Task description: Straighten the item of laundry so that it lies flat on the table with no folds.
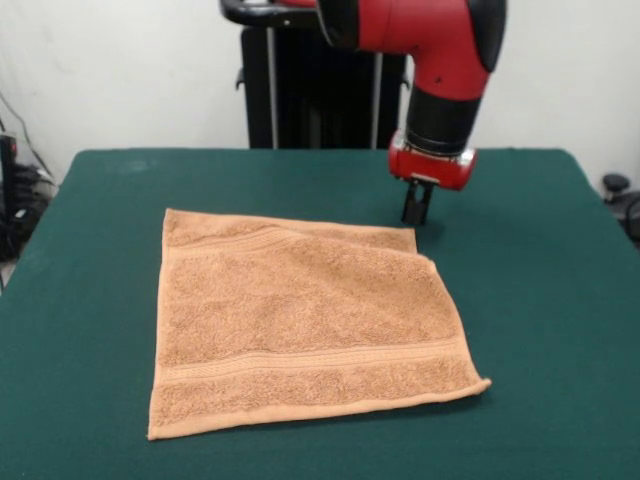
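a square, fuzzy orange towel [305, 325] is lying on the green felt table [540, 300], the gripper [416, 205] hovering closed.

Red and black arm [440, 60] bent down from above, red wrist collar pointing downward, dark gripper [416, 205] upright below it, its tips close together

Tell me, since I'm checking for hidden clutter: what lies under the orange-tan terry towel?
Only the dark green felt table shows around the orange-tan terry towel. The towel covers whatever is beneath, so that cannot be seen.
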